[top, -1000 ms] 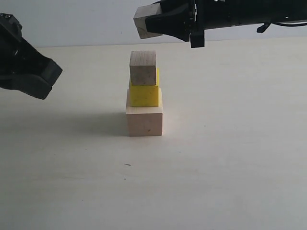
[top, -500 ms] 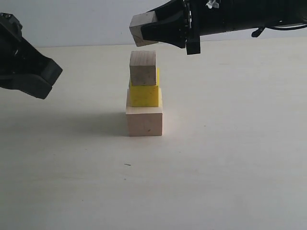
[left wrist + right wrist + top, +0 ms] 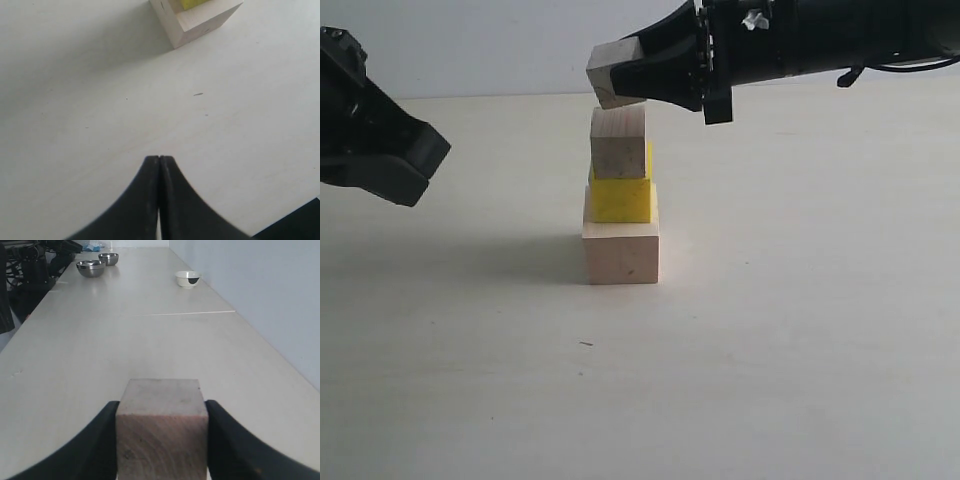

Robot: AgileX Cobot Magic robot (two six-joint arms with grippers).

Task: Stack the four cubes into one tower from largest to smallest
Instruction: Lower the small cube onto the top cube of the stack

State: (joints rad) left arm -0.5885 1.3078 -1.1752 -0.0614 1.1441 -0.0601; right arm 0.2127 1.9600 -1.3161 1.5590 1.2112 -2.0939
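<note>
- Exterior view: three cubes stand stacked near the middle of the desk (image 3: 800, 320): a large pale wood cube (image 3: 621, 254) at the bottom, a yellow cube (image 3: 621, 199) on it, and a small pale wood cube (image 3: 619, 143) on top.
- The edges are not flush. A strip of the large cube's top shows around the yellow one, and a sliver of yellow shows past the right edge of the small cube.
- The right fingers (image 3: 665, 75) are clamped on the fourth cube (image 3: 612, 76), which hangs tilted just above the stack's top. I cannot tell whether the two touch.
- In the right wrist view that cube (image 3: 161, 440) sits squarely between the two fingers, each pressed to a side.
- The left fingers (image 3: 145, 200) are pressed together with nothing between them. They hang well to the left of the stack.
- Bare desk lies open on every side of the stack.
- Count: four cubes, three stacked and one held.
- Far down the desk in the right wrist view are two steel bowls (image 3: 90, 267) and one white bowl (image 3: 188, 278).
</note>
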